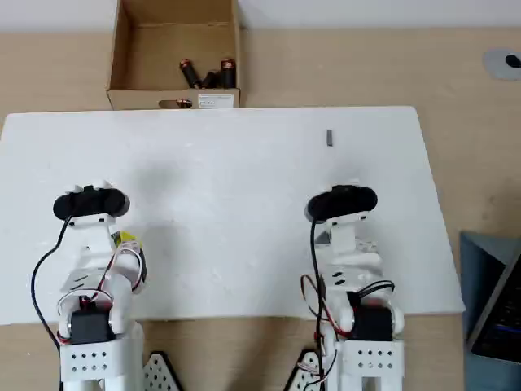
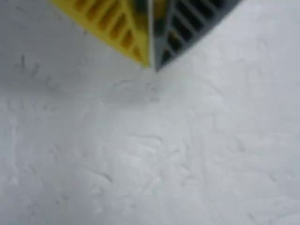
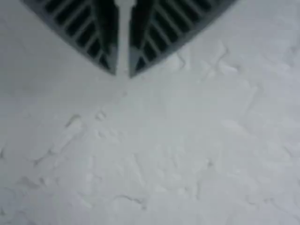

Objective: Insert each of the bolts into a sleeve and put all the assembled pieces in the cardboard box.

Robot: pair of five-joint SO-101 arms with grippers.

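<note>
Cardboard box (image 1: 155, 49), brown and open-topped, stands at the far left of the scene. Dark assembled pieces with red ends (image 1: 208, 75) lie inside it. A small dark grey cylinder (image 1: 330, 138) lies alone on the white foam board (image 1: 228, 204), on its far right part, well apart from the box. Near the board's near edge, the left gripper (image 2: 152, 65) has its yellow and dark fingers pressed together, holding nothing. The right gripper (image 3: 123, 70) shows only a thin slit between its grey fingers and is also empty.
</note>
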